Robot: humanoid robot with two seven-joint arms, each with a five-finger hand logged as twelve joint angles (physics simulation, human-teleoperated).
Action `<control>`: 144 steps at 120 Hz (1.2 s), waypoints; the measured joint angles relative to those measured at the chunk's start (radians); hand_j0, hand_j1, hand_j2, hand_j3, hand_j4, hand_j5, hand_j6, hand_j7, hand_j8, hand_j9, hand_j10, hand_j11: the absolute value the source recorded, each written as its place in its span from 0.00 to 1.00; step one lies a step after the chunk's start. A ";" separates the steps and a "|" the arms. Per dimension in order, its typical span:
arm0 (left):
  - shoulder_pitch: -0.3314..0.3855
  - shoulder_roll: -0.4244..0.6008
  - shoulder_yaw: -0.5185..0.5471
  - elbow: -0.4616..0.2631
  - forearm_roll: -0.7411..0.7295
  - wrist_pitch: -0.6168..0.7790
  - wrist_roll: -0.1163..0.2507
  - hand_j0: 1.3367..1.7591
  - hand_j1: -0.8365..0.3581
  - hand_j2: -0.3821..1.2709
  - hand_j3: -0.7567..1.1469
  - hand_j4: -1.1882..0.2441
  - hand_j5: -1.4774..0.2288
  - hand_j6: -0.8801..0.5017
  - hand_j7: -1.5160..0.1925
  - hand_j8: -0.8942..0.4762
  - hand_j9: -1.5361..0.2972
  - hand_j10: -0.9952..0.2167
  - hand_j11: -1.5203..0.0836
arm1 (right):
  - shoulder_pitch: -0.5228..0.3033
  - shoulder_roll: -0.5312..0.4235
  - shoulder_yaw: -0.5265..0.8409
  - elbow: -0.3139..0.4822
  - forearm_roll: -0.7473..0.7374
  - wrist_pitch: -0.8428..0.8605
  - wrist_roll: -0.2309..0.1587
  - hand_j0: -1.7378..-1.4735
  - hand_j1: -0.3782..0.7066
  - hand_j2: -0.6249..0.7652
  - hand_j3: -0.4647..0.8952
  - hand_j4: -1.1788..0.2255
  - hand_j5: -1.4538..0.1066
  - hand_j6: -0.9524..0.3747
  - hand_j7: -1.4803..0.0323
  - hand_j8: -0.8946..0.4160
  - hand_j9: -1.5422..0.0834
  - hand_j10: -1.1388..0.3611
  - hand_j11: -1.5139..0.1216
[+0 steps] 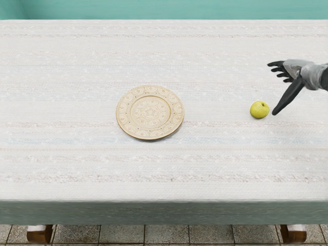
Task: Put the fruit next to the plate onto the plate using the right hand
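Note:
A small yellow-green apple (259,109) lies on the table to the right of a round beige patterned plate (149,111), well apart from it. The plate has nothing on it. My right hand (286,84) comes in from the right edge, above and just right of the apple. Its fingers are spread and hold nothing; one long dark finger (287,97) points down toward the table close beside the apple without touching it. The left arm does not show.
The table (164,169) is covered with a pale striped cloth and runs the full width of the view. A teal wall stands behind it, and a tiled floor shows below its front edge.

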 joint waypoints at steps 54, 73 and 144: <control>0.000 0.000 0.000 0.000 0.000 0.000 0.000 0.76 0.76 0.26 0.40 0.67 0.69 0.47 0.71 0.48 0.67 0.63 0.76 | 0.069 0.173 -0.244 0.081 -0.013 -0.388 -0.142 0.30 0.07 0.44 0.34 0.81 0.89 0.68 0.94 0.65 0.91 0.73 0.89; 0.000 0.000 0.000 0.000 0.000 0.000 0.000 0.76 0.76 0.26 0.40 0.67 0.69 0.47 0.71 0.48 0.67 0.63 0.76 | 0.070 0.226 -0.261 0.075 -0.038 -0.454 -0.169 0.30 0.07 0.44 0.34 0.81 0.89 0.68 0.94 0.65 0.91 0.73 0.89; 0.000 0.000 0.000 0.000 0.000 0.000 0.000 0.76 0.76 0.26 0.40 0.67 0.69 0.47 0.71 0.48 0.67 0.63 0.76 | 0.041 0.283 -0.266 0.047 -0.035 -0.522 -0.176 0.30 0.28 0.42 0.34 0.68 0.74 0.54 0.78 0.51 0.77 0.62 0.75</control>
